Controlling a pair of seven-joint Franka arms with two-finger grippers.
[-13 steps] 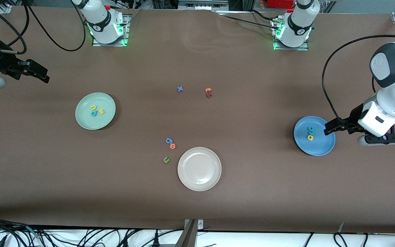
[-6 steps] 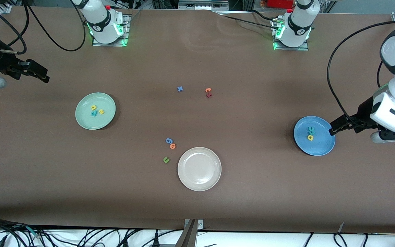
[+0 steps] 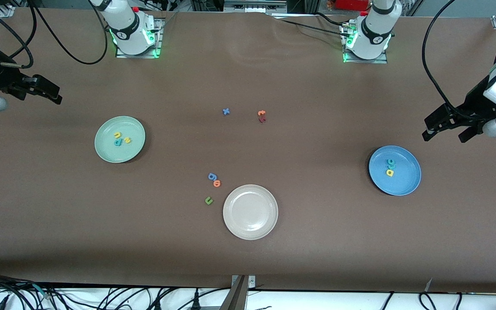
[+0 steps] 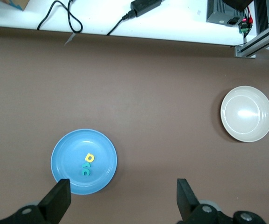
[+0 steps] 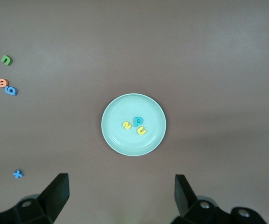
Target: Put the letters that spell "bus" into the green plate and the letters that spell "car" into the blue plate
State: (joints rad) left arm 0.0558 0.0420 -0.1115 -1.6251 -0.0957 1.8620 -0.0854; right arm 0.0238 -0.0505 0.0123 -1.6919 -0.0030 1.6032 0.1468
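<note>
Now left gripper (image 3: 445,131) off blue plate (image 3: 407,186).

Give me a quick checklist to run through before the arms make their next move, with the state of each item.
1. Teal b, yellow u and yellow s in the green plate: ok.
2. Teal c, teal r and yellow a in the blue plate: ok.
3. Beige plate holds no letters: ok.
4. Blue g, orange e, green u on the table, outside every plate: ok.
5. Left gripper open, empty, off the blue plate: ok.
6. Right gripper open, empty, at the right arm's end of the table: ok.
</note>
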